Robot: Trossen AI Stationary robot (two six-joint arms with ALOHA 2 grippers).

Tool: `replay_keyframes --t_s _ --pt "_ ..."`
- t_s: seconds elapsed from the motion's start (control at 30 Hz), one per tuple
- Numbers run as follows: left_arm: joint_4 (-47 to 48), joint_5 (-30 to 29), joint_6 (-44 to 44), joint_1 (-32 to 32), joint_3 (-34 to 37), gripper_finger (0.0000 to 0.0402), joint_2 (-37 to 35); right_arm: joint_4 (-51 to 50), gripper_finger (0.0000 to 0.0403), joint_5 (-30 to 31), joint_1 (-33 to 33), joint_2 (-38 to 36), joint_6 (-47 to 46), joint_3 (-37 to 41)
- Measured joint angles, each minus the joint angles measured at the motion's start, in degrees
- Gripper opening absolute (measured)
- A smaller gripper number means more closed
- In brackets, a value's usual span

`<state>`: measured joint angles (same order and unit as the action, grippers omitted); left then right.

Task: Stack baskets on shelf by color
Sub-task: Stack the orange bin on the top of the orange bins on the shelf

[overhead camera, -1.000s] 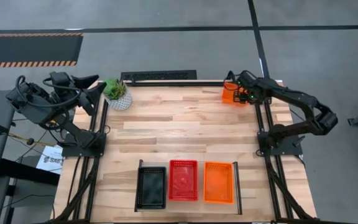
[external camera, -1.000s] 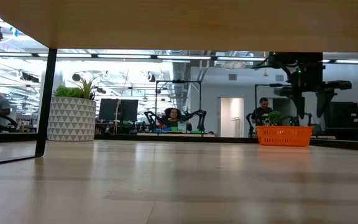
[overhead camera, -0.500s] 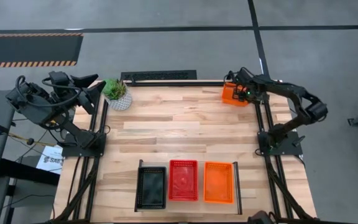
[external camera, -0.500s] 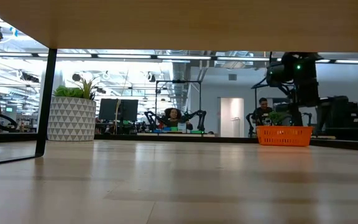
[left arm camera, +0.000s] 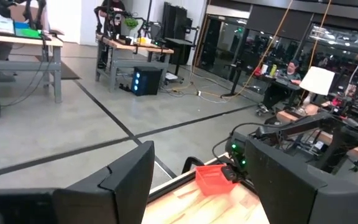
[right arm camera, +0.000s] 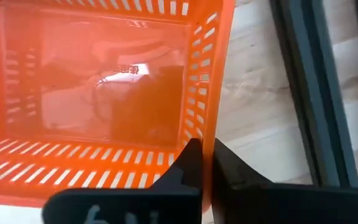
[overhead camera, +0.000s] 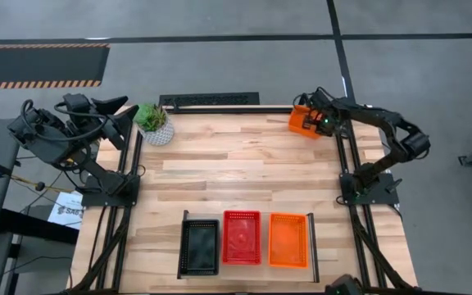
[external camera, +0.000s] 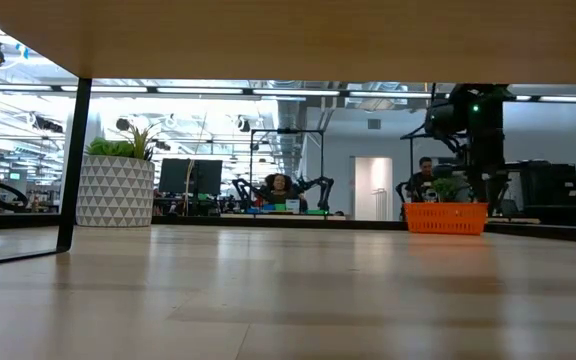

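The setting is a robotics laboratory or industrial test hall. Indicators:

- Floor (overhead camera: 220,65): bare grey concrete, marked with dark lines and a black-and-orange hazard strip (overhead camera: 39,83).
- Worktop (overhead camera: 236,172): light wooden planks, carried on a black tube frame (overhead camera: 125,221) with an arm bolted at each side.
- Room beyond: further workbenches (left arm camera: 17,43) carrying equipment, other robot arms (external camera: 313,187) on stands, computer monitors (external camera: 190,175) and a computer tower (left arm camera: 145,81) with lit indicators.
- Ceiling: long strip lights (external camera: 218,90) and exposed ducting — typical of an open-plan hall.
- People (external camera: 280,185) sit at distant stations; cables (left arm camera: 216,93) trail across the floor.
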<state>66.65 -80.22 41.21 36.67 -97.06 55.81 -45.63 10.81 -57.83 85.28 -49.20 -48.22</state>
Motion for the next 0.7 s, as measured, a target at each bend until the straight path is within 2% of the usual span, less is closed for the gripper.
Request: replay_keyframes --t_s 0.27,0.5,0.7 --pt "0.73 0.27 -0.02 0.0 0.0 0.0242 0.0 -0.98 0.0008 -7.36 -0.96 -4.55 -0.87 -3.37" --pt "1.92 0.31 -0.02 0.0 0.0 0.0242 0.0 -2.59 0.0006 -9.16 -1.55 -12.37 0.36 -6.77" --pt "2.02 0.32 -0.03 0.0 0.0 0.0242 0.0 -2.39 0.0003 -10.44 0.64 -20.28 6.54 -15.72"
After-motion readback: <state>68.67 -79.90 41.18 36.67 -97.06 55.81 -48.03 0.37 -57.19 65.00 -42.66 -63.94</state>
